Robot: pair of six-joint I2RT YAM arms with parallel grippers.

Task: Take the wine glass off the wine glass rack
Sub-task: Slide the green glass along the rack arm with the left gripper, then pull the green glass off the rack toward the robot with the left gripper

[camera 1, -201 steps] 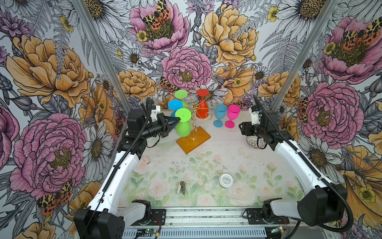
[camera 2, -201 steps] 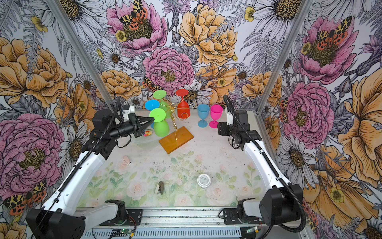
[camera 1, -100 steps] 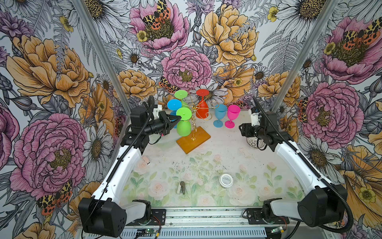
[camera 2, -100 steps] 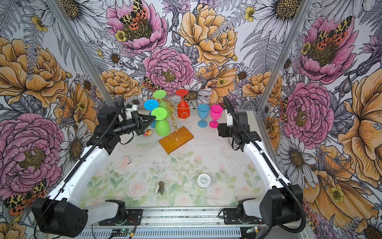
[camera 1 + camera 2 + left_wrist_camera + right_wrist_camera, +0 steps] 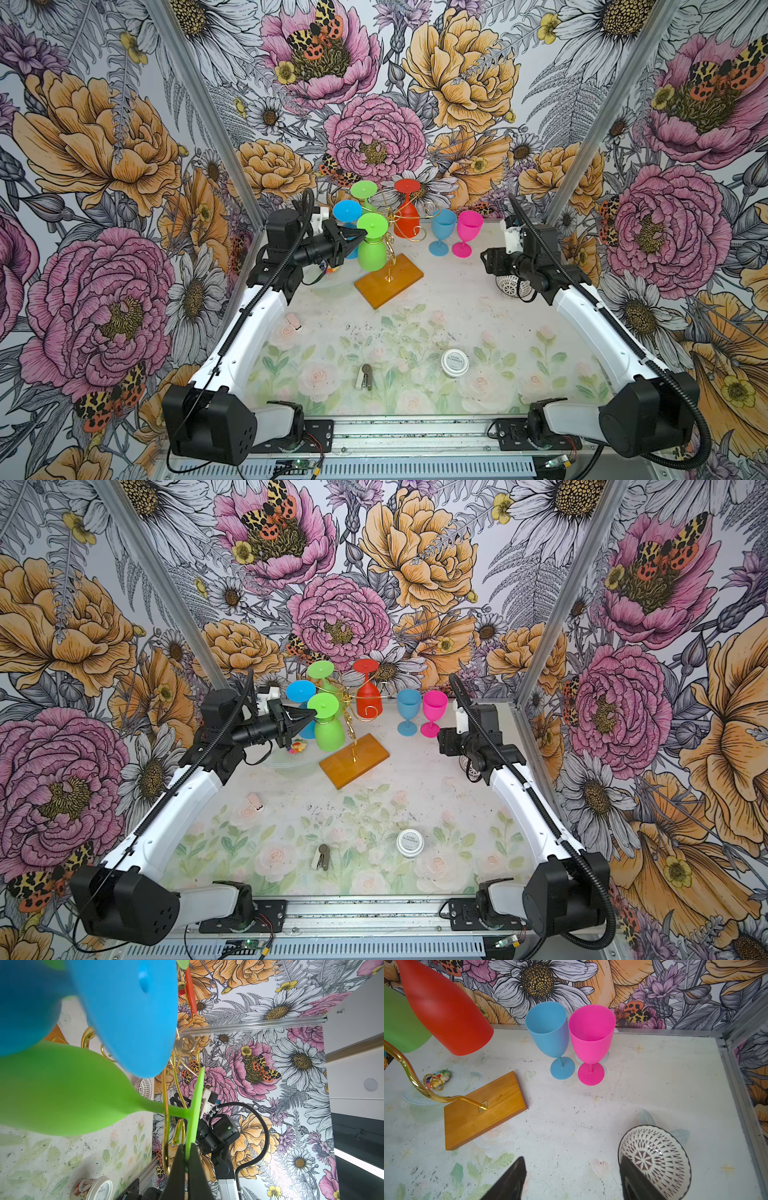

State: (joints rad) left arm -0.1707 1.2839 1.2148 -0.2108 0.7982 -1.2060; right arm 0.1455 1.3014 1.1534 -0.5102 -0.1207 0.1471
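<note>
Green glass [image 5: 372, 253]: foot rim pinched by L gripper [image 5: 188, 1154]; stem in rack [image 5: 399, 282] hook.
R gripper [image 5: 572, 1165]: jaws apart, empty.
Left to do: slide out, lift clear.

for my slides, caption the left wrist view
Left gripper pinches the foot of the green wine glass on the rack

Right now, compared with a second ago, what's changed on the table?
The left gripper, shut on the nearer green wine glass by its foot, edged slightly toward the stem of the wine glass rack, carrying the glass along. The right gripper stays open and still; the rack's base has not moved.
</note>
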